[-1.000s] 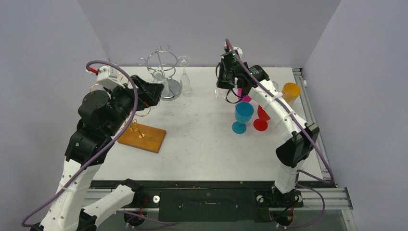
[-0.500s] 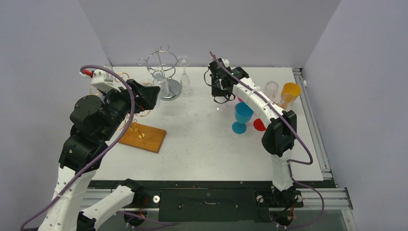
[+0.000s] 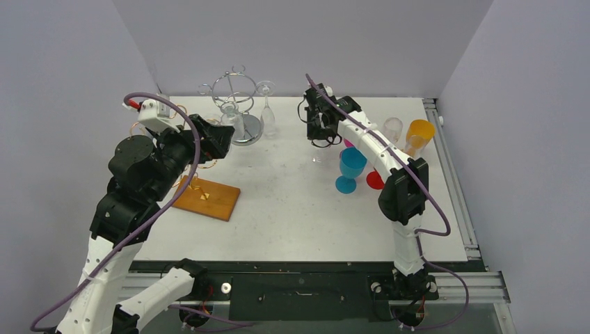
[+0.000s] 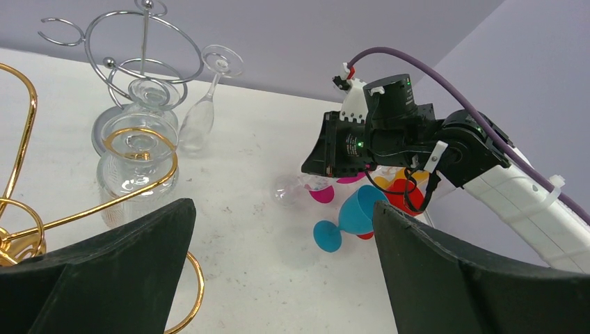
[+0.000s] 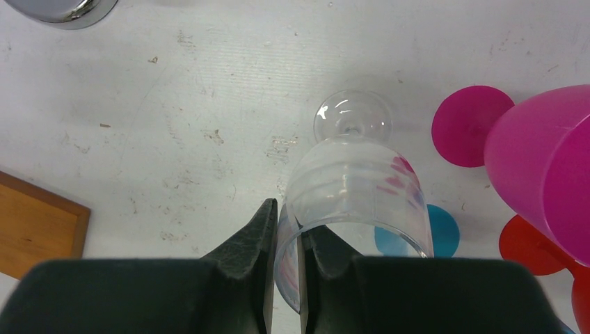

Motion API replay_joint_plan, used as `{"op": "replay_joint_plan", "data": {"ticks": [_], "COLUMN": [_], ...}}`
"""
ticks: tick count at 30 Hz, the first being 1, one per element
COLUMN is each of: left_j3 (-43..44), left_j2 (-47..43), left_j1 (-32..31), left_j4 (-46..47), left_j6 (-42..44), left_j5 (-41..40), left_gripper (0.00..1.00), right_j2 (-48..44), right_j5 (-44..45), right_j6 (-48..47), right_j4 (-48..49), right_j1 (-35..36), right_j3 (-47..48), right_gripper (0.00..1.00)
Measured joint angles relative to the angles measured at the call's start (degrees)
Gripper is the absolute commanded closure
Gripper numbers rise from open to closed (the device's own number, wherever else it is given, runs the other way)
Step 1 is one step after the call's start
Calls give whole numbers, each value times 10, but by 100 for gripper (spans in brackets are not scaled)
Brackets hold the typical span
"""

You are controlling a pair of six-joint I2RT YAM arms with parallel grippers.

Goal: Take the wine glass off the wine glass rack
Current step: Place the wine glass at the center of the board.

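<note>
The right end effector was clenched on the rim of a clear wine glass. The glass hung upright beneath it, foot toward the table, well right of the silver rack. A pink glass and a blue glass crowded its right side. The left end effector, nearer the rack, gaped.

The middle of the counter lies open between the wooden board and the coloured goblets. Gold wire loops stand before the silver rack.
</note>
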Motion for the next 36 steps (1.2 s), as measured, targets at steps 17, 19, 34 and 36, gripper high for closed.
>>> {"op": "replay_joint_plan", "data": {"ticks": [17, 19, 34, 36], "left_j3": [-5, -5, -5, -5], "left_j2": [5, 5, 11, 15], "left_j1": [0, 0, 0, 0], "left_j4": [0, 0, 0, 0], "left_j6": [0, 0, 0, -1], "left_j5": [6, 7, 9, 9], "left_gripper": [4, 4, 4, 4], "right_j2": [17, 21, 21, 21], "right_j5": [-15, -16, -15, -14], "right_j6": [0, 0, 2, 2], "right_j4": [0, 3, -2, -5], "right_j1": [-3, -3, -6, -6], "right_j3": [-1, -1, 7, 16], "right_gripper": [93, 92, 56, 54]}}
